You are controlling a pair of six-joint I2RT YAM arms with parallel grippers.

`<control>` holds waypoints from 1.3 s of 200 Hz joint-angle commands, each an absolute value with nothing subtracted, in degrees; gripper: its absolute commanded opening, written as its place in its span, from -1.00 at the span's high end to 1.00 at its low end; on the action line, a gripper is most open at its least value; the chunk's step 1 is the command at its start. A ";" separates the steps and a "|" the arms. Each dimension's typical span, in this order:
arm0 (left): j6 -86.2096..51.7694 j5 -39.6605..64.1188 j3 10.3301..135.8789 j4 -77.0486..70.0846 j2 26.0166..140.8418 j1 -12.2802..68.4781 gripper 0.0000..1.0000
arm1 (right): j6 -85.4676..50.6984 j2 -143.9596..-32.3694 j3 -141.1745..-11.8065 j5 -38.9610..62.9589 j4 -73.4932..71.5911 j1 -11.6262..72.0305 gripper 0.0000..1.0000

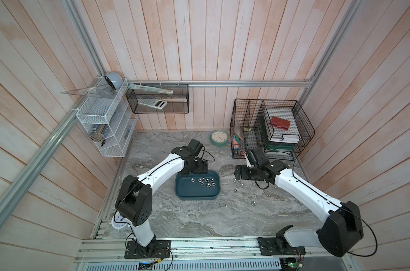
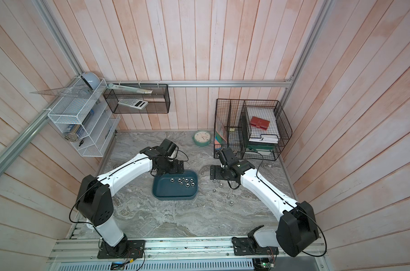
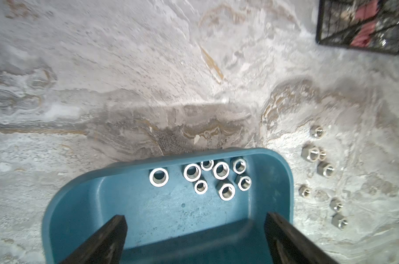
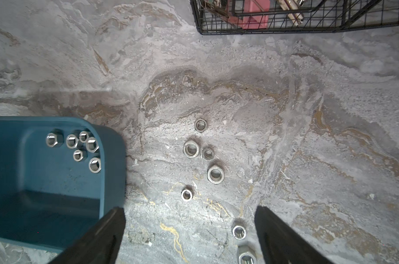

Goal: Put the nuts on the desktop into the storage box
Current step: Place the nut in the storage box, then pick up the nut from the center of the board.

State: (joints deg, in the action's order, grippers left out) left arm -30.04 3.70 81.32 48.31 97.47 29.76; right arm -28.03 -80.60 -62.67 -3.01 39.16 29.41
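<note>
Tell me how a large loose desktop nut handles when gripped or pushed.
The large nut: shiny metal, so probably stiff, heavy for its size, slippery in the fingers. It lies flat, hole up, on the desktop; a push should slide it, not roll it.

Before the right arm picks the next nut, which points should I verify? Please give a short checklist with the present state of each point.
1. Left pincer open and empty above the storage box: ok.
2. Right pincer open and empty: ok.
3. Storage box upright, eight nuts inside, free floor remaining: ok.
4. Desktop free of nuts: not ok, seven loose nuts lie beside the box.
5. Nearest nut centred between the right pincer's jaws: not ok, it lies close to one side.
6. Clearance between right arm and wire basket: cannot tell.
</note>
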 commanded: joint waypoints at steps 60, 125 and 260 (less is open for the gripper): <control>-38.10 7.92 70.24 36.39 84.73 21.61 -1.00 | -25.99 -99.94 -78.12 -4.09 52.82 27.87 -0.12; -37.28 15.85 65.83 34.08 79.70 18.48 -1.00 | -25.51 -109.17 -83.34 -4.70 54.68 27.24 0.05; -35.67 16.18 65.56 34.72 79.68 18.87 -1.00 | -25.16 -118.49 -88.93 -3.12 51.89 26.71 0.15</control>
State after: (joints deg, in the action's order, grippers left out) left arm -37.54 16.25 64.53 34.04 78.96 18.55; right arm -25.19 -116.31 -87.35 -3.51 52.01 26.83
